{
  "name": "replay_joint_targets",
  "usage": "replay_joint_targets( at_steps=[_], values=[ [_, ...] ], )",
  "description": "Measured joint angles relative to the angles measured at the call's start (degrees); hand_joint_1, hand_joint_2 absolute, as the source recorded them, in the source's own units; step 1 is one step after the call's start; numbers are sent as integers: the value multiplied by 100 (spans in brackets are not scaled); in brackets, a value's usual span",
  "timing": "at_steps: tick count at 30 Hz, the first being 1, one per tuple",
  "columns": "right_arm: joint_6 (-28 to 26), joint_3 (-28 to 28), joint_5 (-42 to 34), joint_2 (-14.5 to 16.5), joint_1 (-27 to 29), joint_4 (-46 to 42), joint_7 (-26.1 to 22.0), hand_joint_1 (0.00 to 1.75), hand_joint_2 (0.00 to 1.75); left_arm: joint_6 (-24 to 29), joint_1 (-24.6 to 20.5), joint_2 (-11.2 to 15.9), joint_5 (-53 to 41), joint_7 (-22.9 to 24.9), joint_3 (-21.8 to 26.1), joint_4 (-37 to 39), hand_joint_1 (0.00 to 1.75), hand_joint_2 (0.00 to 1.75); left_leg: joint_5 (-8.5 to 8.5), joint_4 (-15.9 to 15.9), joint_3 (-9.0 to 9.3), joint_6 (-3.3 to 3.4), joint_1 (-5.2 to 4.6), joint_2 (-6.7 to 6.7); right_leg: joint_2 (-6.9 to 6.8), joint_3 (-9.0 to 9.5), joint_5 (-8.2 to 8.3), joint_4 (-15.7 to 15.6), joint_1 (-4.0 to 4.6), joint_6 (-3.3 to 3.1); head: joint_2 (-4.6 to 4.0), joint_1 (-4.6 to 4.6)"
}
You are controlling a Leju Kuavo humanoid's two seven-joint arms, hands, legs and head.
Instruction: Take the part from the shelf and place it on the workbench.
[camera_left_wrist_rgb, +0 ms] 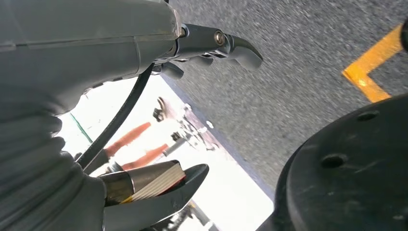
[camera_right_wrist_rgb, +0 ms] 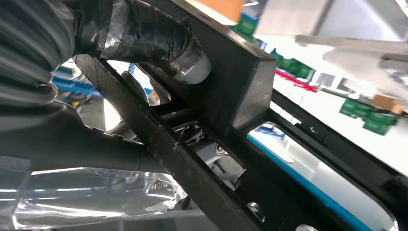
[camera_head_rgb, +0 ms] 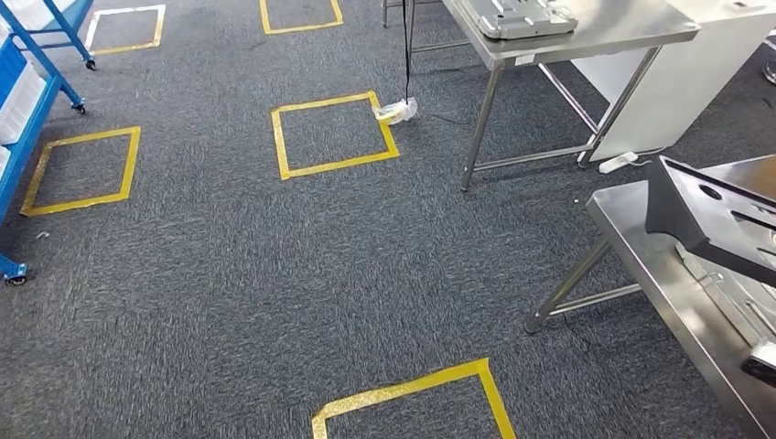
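Observation:
The part [camera_head_rgb: 715,222] is a flat black frame with holes and slots. It hangs tilted just above the steel workbench [camera_head_rgb: 646,272] at the right edge of the head view. In the right wrist view my right hand [camera_right_wrist_rgb: 126,44] grips the part [camera_right_wrist_rgb: 226,82], its taped thumb pressed on the frame's bar. My left hand [camera_left_wrist_rgb: 144,43] hangs over the grey carpet, holding nothing, with its fingers [camera_left_wrist_rgb: 231,44] held apart from the thumb.
A second steel table [camera_head_rgb: 586,41] with a grey device [camera_head_rgb: 518,16] stands at the back right. A blue wheeled shelf [camera_head_rgb: 26,110] is at the far left. Yellow tape squares [camera_head_rgb: 333,133] mark the carpet, and a cable with a wrapped plug [camera_head_rgb: 396,111] lies by one.

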Motion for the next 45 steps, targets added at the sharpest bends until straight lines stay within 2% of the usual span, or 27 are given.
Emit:
replay_joint_targets(
  at_steps=[1, 2, 3, 4, 5, 6, 8, 9, 10, 11, 12, 13, 15, 16, 17, 18, 19, 20, 21, 23, 24, 25, 28, 37, 41, 43, 45],
  values=[
    [-8, -49, 3, 10, 15, 0, 1, 175, 175, -4, 11, -3, -2, 0, 0, 0, 0, 175, 13, -36, 17, 13, 2, 72, -206, -145, -167, 299, -6, 19, -1, 3],
    [-15, -79, 8, 24, 23, 0, 0, 175, 175, -7, 22, -6, -5, 0, 0, 0, 0, 175, 10, -48, 22, 21, 2, 142, -350, -328, -340, 656, -12, 48, -1, 4],
    [-21, -96, 15, 42, 46, 0, -3, 175, 175, -9, 30, -11, -11, 0, 0, 0, 0, 175, 0, -47, 24, 18, 2, 218, -422, -495, -459, 983, -33, 81, -1, 4],
    [-23, -101, 22, 59, 71, 0, -9, 175, 175, -11, 33, -19, -17, 0, 0, 0, 0, 175, -14, -40, 25, 9, 5, 291, -454, -587, -481, 1159, -58, 112, -1, 4],
    [-24, -105, 27, 72, 92, 0, -14, 175, 175, -15, 34, -29, -23, -1, 0, 0, 0, 175, -33, -25, 27, -6, 11, 366, -483, -567, -395, 1118, -84, 144, -1, 5],
    [-25, -115, 31, 81, 104, 0, -16, 175, 175, -17, 33, -39, -29, -1, 0, 0, 0, 175, -58, 1, 29, -28, 21, 439, -528, -430, -224, 859, -108, 175, -1, 4],
    [-28, -153, 33, 97, 108, 1, -17, 175, 175, -20, 34, -43, -40, -4, 0, 4, 0, 175, -132, 80, 40, -99, 22, 562, -763, -33, 92, 109, -123, 211, -1, 5],
    [-29, -173, 33, 106, 112, 1, -16, 175, 175, -22, 37, -41, -47, -5, 1, 8, 0, 175, -173, 116, 52, -141, 15, 612, -853, 92, 162, -122, -112, 186, -1, 4],
    [-31, -191, 34, 116, 124, 1, -17, 175, 175, -23, 35, -38, -54, -8, 0, 12, 0, 175, -209, 141, 73, -185, 2, 664, -902, 137, 168, -216, -97, 145, -1, 4],
    [-32, -203, 34, 125, 137, 1, -17, 175, 175, -24, 29, -35, -61, -9, 1, 16, 0, 175, -237, 146, 97, -224, -5, 716, -875, 125, 154, -191, -79, 92, -1, 3],
    [-33, -216, 34, 124, 150, 0, -18, 175, 175, -27, 18, -42, -68, -10, 1, 15, 0, 175, -262, 146, 127, -262, -6, 780, -792, 119, 147, -187, -76, 36, -1, 2],
    [-34, -233, 35, 123, 164, -3, -18, 175, 175, -26, 7, -43, -77, -11, 0, 15, 0, 175, -297, 166, 145, -300, 5, 770, -723, 122, 146, -192, -83, -5, 0, -3],
    [-38, -276, 66, 119, 166, -11, 0, 175, 175, -24, 3, -44, -94, -10, 0, 15, 0, 175, -501, 446, 50, -349, 35, 514, -601, 134, 158, -207, -95, -87, 0, -11],
    [-41, -291, 94, 118, 168, -16, 13, 175, 175, -20, 5, -44, -99, -10, 1, 15, 0, 175, -679, 769, -98, -358, 50, 326, -557, 139, 162, -213, -93, -124, 0, -17],
    [-45, -297, 132, 121, 168, -17, 28, 175, 175, -16, 6, -44, -101, -9, 2, 15, 0, 175, -874, 1182, -306, -352, 51, 197, -512, 137, 160, -212, -75, -154, -1, -19],
    [-50, -297, 174, 127, 174, -17, 42, 175, 175, -12, 6, -44, -103, -8, 3, 15, 0, 175, -1018, 1575, -517, -342, 50, 144, -467, 136, 156, -209, -52, -178, -1, -21],
    [-55, -295, 223, 134, 183, -17, 58, 175, 175, -8, 6, -44, -105, -6, 4, 15, 0, 175, -1063, 1835, -675, -324, 45, 123, -418, 139, 151, -206, -27, -193, -1, -21],
    [-62, -294, 269, 140, 189, -17, 73, 175, 175, -5, 7, -43, -108, -5, 4, 15, 0, 175, -988, 1881, -736, -295, 39, 117, -366, 144, 147, -201, -3, -203, -1, -21],
    [-70, -294, 307, 142, 194, -16, 87, 175, 175, -3, 8, -43, -113, -4, 4, 15, 0, 175, -802, 1679, -681, -253, 25, 112, -321, 153, 142, -198, 16, -210, -1, -21],
    [-83, -295, 346, 144, 204, -14, 98, 175, 175, -1, 7, -37, -122, -4, 4, 18, 0, 175, -360, 886, -367, -130, -26, 74, -254, 172, 134, -194, 42, -215, -1, -20],
    [-88, -296, 355, 146, 216, -12, 99, 175, 175, -1, 6, -31, -131, -4, 4, 21, 0, 175, -210, 541, -228, -82, -50, 63, -230, 176, 131, -192, 50, -208, -1, -19],
    [-92, -297, 359, 147, 233, -7, 96, 175, 175, -2, 4, -28, -143, -7, 4, 23, 0, 175, -133, 320, -140, -71, -64, 55, -218, 174, 120, -185, 60, -199, -1, -18],
    [-101, -306, 362, 150, 297, 19, 82, 175, 175, -6, 3, -32, -198, -18, 2, 26, 0, 175, -101, 207, -96, -128, -78, 63, -222, 165, 102, -172, 54, -172, -1, -17],
    [-111, -380, 352, 150, 351, 64, 65, 175, 175, -6, 6, -32, -229, -35, -2, 26, 0, 175, -99, 223, -106, -96, -101, 49, -239, 171, 122, -192, 30, -133, -1, -16],
    [-109, -404, 315, 159, 392, 72, 30, 175, 175, 0, 0, -32, -274, -35, -2, 26, 0, 175, -116, 263, -126, -6, -132, 52, -223, 176, 144, -224, -16, -52, -1, -16],
    [-107, -424, 303, 156, 402, 74, 21, 175, 175, 3, -4, -32, -297, -38, -2, 26, 0, 175, -67, 158, -75, 35, -108, 71, -230, 190, 143, -236, 2, -23, -1, -16],
    [-105, -446, 293, 149, 397, 78, 18, 175, 175, 3, -3, -35, -310, -49, -2, 26, 0, 175, 12, -1, 1, 82, -65, 110, -313, 100, -16, -23, 14, 1, -1, -14]
  ],
)
